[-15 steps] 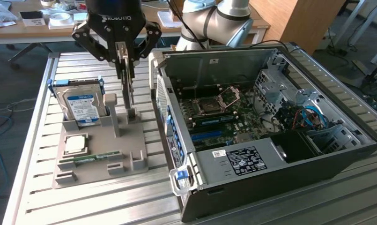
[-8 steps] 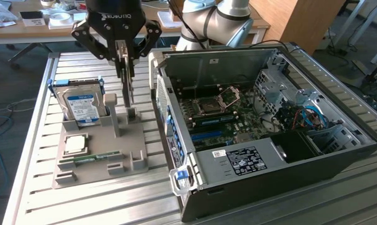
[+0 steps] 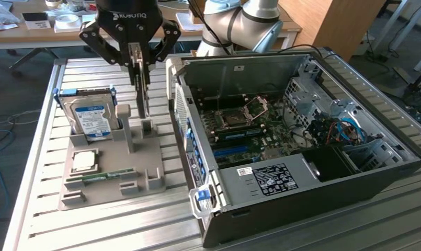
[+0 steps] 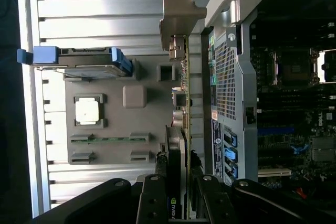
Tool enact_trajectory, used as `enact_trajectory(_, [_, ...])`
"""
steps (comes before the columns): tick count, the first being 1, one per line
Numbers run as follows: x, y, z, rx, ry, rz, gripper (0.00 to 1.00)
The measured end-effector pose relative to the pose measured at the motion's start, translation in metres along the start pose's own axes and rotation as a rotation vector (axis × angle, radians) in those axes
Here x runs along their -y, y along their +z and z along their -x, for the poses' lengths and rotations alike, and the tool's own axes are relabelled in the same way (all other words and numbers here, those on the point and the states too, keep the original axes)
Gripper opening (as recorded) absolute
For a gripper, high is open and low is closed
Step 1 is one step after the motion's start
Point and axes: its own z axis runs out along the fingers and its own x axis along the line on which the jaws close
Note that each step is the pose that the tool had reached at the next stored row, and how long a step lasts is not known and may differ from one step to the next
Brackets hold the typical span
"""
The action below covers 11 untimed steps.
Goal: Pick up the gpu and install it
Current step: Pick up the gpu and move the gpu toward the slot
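Observation:
The gpu point(image 3: 141, 91) hangs edge-on as a thin slat, with my gripper point(image 3: 137, 65) shut on its upper edge. It sits just above the slotted post of the grey holder tray point(image 3: 105, 196), close to the open computer case point(image 3: 377, 157) on the exterior view's right. In the wrist view the gpu point(image 4: 185, 77) runs lengthwise away from my gripper point(image 4: 181, 169), and its metal bracket point(image 4: 178, 9) is at the far end. The card lies alongside the case's perforated side wall point(image 4: 228, 82).
On the holder tray stand a silver hard drive point(image 3: 91, 117) with a blue-white label, a square processor point(image 3: 83, 161) and a green memory stick point(image 3: 102, 177). The motherboard point(image 3: 245, 125) lies exposed inside the case. A slatted metal table point(image 3: 43, 157) carries everything.

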Motion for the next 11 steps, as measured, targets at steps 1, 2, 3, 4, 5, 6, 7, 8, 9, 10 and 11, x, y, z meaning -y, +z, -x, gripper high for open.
enact_trajectory(1, [0.0,-0.0001,0.001,-0.0002,0.0,0.0002,0.27])
enact_trajectory(2, [-0.0001,0.0,0.002,-0.0002,0.0,0.0008,0.27])
enact_trajectory(3, [-0.0002,0.0001,0.003,-0.0001,0.0,0.0014,0.27])
enact_trajectory(4, [-0.0003,0.0002,0.005,-0.0001,0.0,0.0018,0.27])
enact_trajectory(5, [-0.0004,0.0002,0.006,-0.0001,0.0,0.0022,0.27])
enact_trajectory(6, [-0.0005,0.0003,0.008,-0.0001,0.0,0.0023,0.27])
enact_trajectory(7, [-0.0006,0.0003,0.011,-0.0001,0.0,0.0025,0.27])
enact_trajectory(8, [-0.0007,0.0004,0.013,-0.0002,0.0,0.0027,0.27])
enact_trajectory(9, [-0.0009,0.0004,0.015,-0.0002,0.0,0.0028,0.27])
enact_trajectory(10, [-0.001,0.0005,0.018,-0.0002,0.0,0.0029,0.27])
enact_trajectory(11, [-0.0011,0.0005,0.02,-0.0001,0.0,0.0033,0.27])
